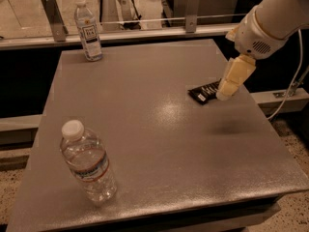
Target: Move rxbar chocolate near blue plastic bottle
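Observation:
The rxbar chocolate (203,92) is a flat black wrapper lying on the grey table (145,129) at the right side. The gripper (227,93) hangs from the white arm that comes in from the upper right. It sits over the bar's right end and hides that end. The blue plastic bottle (87,29) is slim with a white cap and a dark label. It stands upright at the table's far left corner, far from the bar.
A wider clear ribbed bottle (88,162) with a red-and-white label stands at the near left of the table. A metal rail with posts (188,6) runs behind the table's far edge. A white cable (294,81) hangs at the right.

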Controlling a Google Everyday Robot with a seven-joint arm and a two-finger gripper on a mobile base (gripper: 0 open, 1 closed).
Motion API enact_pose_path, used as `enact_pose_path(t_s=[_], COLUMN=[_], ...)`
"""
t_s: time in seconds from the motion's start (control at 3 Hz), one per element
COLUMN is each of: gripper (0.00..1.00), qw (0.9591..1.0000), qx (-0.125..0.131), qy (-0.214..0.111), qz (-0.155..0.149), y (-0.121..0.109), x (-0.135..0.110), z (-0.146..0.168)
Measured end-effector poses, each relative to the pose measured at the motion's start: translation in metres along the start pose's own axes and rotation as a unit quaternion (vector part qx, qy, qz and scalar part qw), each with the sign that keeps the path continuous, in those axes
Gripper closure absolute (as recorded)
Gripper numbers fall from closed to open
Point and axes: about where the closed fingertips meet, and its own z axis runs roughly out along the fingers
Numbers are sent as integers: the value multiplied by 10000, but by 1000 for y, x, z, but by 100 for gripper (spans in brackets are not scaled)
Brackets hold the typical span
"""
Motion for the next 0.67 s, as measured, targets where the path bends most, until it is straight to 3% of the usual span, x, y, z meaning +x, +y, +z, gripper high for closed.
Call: enact_pose_path(t_s=[0.67], gripper=[0], qw=[9978], qx=[-520], qy=[-212], qz=[362], y=[-5], x=[1], z=[51])
